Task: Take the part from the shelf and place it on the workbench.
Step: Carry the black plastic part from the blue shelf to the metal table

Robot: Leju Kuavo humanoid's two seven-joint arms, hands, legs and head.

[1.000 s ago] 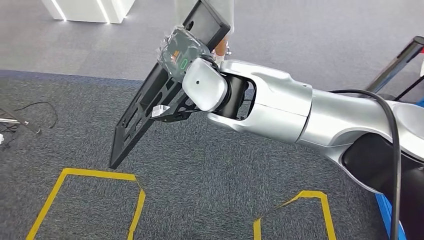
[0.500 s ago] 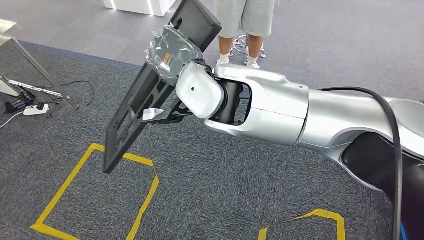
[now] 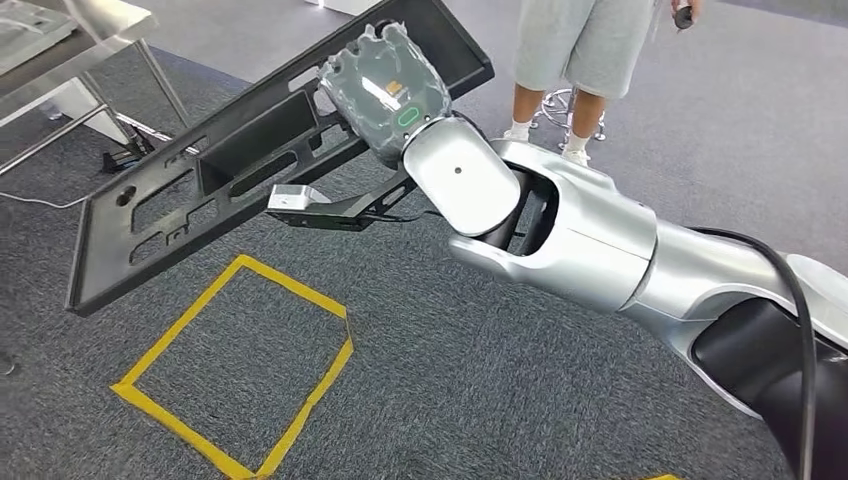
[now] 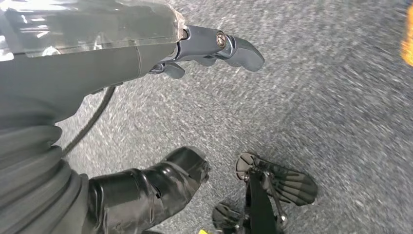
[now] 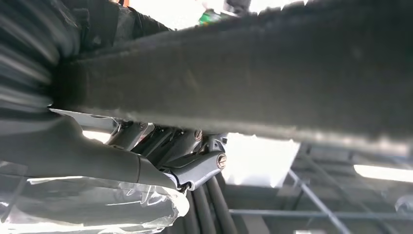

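The long, flat black plastic panel (image 3: 230, 170) with rectangular cut-outs is held in the air above the grey carpet, tilted, its lower end near and to the left, its upper end farther and to the right.

The head view has swung, so the whole floor scene has shifted: camera motion, not things moving; against that, the right hand (image 3: 385, 85) has turned the black part (image 3: 240, 160) it grips from a steep, end-down hang to a flatter slant with its broad slotted face showing; a person's legs (image 3: 545, 110) have come into view, and a metal frame (image 3: 70, 60) at the upper left.
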